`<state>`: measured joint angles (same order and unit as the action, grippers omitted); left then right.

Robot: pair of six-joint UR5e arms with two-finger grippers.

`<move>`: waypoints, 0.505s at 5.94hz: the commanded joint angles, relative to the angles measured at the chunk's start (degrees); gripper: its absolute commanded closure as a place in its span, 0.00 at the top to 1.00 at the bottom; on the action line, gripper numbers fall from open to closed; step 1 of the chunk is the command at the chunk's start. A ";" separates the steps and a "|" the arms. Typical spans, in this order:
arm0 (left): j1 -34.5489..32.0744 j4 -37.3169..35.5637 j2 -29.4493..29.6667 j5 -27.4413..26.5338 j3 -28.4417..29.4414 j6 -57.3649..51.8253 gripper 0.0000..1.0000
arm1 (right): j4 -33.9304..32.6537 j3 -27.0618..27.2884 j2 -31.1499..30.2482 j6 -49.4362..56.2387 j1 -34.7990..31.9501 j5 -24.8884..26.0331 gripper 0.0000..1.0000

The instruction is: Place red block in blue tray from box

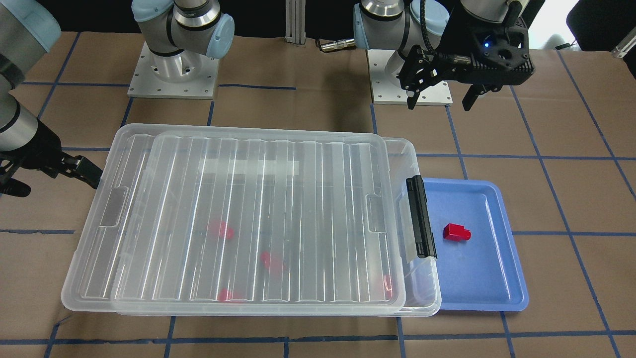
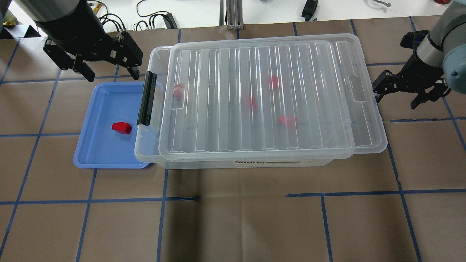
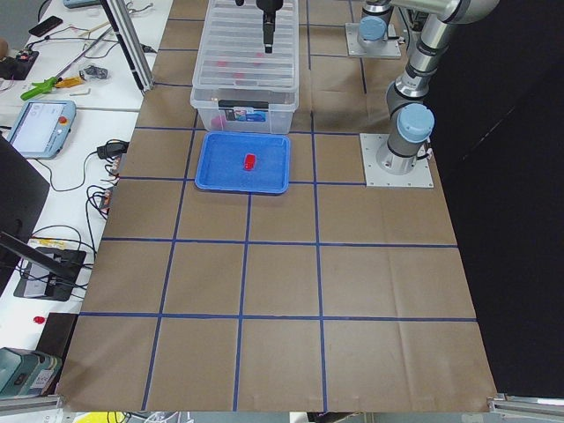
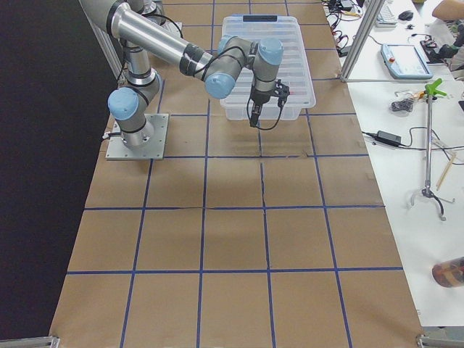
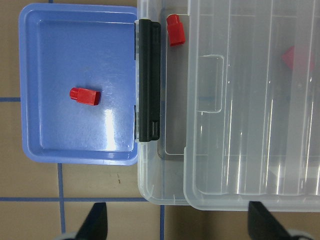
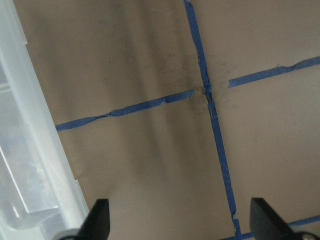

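Note:
One red block (image 2: 121, 127) lies on its side in the blue tray (image 2: 87, 145), also in the left wrist view (image 5: 85, 96) and the front view (image 1: 456, 232). The clear box (image 2: 255, 94) stands right of the tray, its ribbed lid slid off toward the right gripper's end and leaving a gap at the black latch (image 2: 146, 98). Several red blocks show through the lid; one (image 5: 175, 29) lies in the gap. My left gripper (image 2: 113, 77) is open and empty, above the tray's far edge. My right gripper (image 2: 396, 103) is open and empty beside the box's other short end.
The table is brown paper with blue tape lines (image 2: 240, 196). The two arm bases (image 1: 171, 69) stand behind the box. A desk with cables and tools (image 4: 420, 94) lies past the table's far edge. The box overlaps the tray's right rim.

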<state>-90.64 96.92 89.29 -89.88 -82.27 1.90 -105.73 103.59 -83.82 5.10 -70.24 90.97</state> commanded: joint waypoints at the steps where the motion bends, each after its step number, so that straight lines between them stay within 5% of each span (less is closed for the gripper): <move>1: -0.07 -0.77 -0.35 -0.03 0.01 1.00 0.98 | 0.00 2.49 -2.05 -1.31 -0.07 -0.01 1.00; 3: -0.07 -1.47 0.00 -0.03 0.01 1.08 0.98 | -0.09 2.49 -2.05 -1.32 -0.60 -0.09 1.00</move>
<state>-90.70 95.72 89.12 -89.91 -82.31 2.92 -105.80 106.01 -85.84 3.85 -70.53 90.94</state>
